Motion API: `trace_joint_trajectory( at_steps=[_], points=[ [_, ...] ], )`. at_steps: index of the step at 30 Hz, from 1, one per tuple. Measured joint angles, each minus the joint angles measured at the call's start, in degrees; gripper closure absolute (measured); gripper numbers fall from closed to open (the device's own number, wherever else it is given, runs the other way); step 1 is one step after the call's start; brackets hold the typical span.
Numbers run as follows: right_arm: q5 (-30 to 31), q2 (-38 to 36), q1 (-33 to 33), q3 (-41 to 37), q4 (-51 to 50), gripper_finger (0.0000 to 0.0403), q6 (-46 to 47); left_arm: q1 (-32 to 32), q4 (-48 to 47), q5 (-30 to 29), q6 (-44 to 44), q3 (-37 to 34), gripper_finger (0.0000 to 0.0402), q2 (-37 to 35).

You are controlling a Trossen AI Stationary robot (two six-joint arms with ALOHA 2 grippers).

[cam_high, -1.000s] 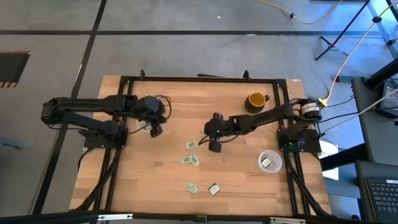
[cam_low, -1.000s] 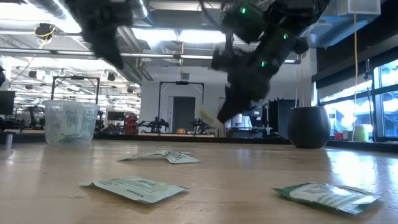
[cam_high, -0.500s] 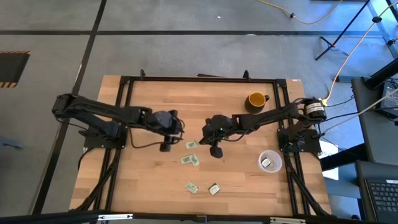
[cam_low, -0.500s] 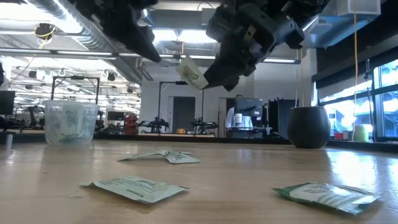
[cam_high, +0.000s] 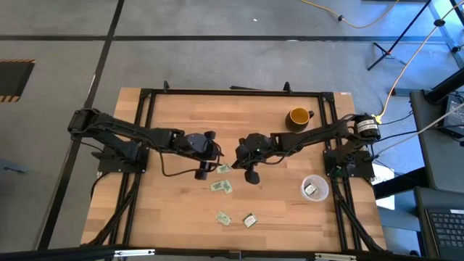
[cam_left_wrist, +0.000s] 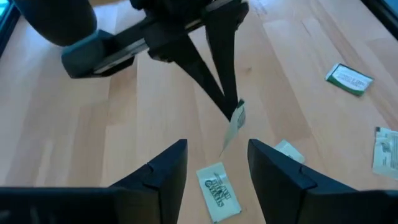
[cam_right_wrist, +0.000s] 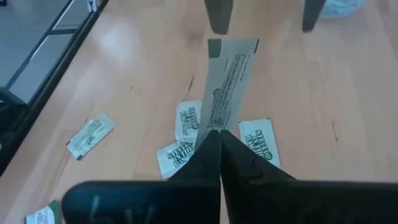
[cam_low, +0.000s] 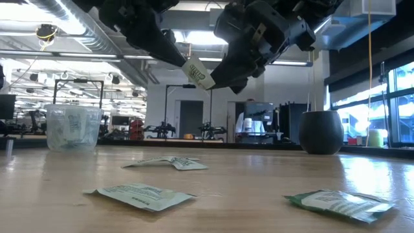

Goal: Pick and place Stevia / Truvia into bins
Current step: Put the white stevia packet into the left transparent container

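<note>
From above I see a light wooden table framed by black metal rails, and near its far right corner stands a yellow-orange mug with a dark handle; from table height that mug shows as a dark rounded shape. The table stands on a grey floor crossed by dark lines, with a yellow cable trailing over it beyond the table and a keyboard on a desk off to the right. Looking level across the table, I see a large room with ceiling lights, a doorway and glass windows at the right side.
</note>
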Motion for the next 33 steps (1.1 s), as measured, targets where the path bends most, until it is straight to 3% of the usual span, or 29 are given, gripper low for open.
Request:
trace_joint_trajectory(
  at_steps=[13,28,33],
  points=[
    [0.0,0.0,0.0,0.02,3.87,0.0403,-0.11,-0.44,4.35,2.99,-2.27,-0.02,0.0247,1.91],
    [0.04,0.0,0.02,0.02,3.8,0.0403,-0.14,-0.76,3.74,4.14,0.1,-0.02,0.0388,1.62],
    [0.11,0.0,0.0,0.02,3.87,0.0392,-0.69,-0.76,2.68,4.23,0.57,-0.02,0.0395,1.62]
  ],
)
